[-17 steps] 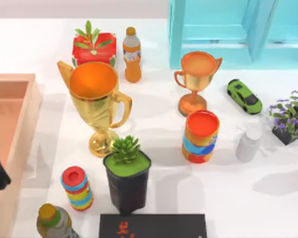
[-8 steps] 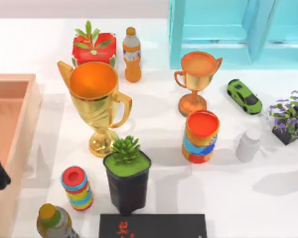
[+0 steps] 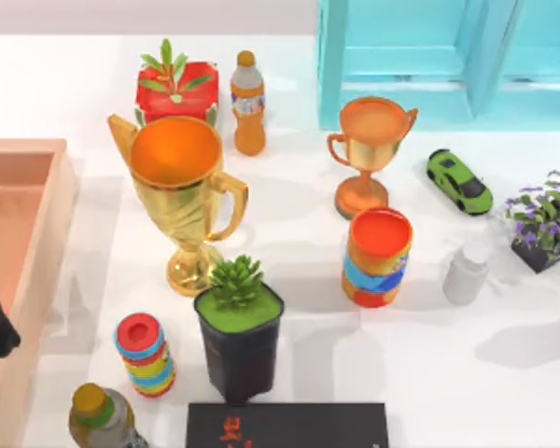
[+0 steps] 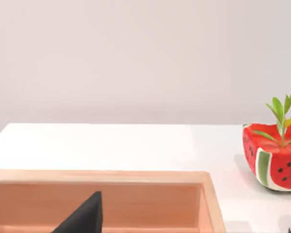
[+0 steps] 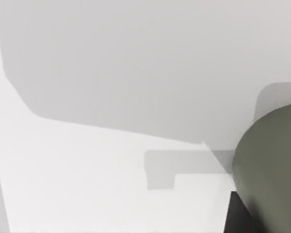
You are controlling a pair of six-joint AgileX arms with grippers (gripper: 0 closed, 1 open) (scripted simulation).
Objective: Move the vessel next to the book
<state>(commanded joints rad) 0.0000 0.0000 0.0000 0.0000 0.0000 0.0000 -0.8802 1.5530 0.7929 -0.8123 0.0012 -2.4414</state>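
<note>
The small white-grey plastic bottle (image 3: 467,273) stands upright at the table's (image 3: 429,373) right side, nearer my right arm; the flat black book (image 3: 287,425) lies well apart at the front edge. I cannot tell either tool's opening

Rendered sim tabletop, not a real room: white table (image 3: 429,392) w/ random props, teal cabinet (image 3: 420,56) behind.

The small plain white-grey plastic bottle with the white cap (image 3: 467,272) has not moved on the worktop from where it stood a second ago, staying upright between the striped can (image 3: 377,256) and the purple-flowered plant (image 3: 545,218).
</note>
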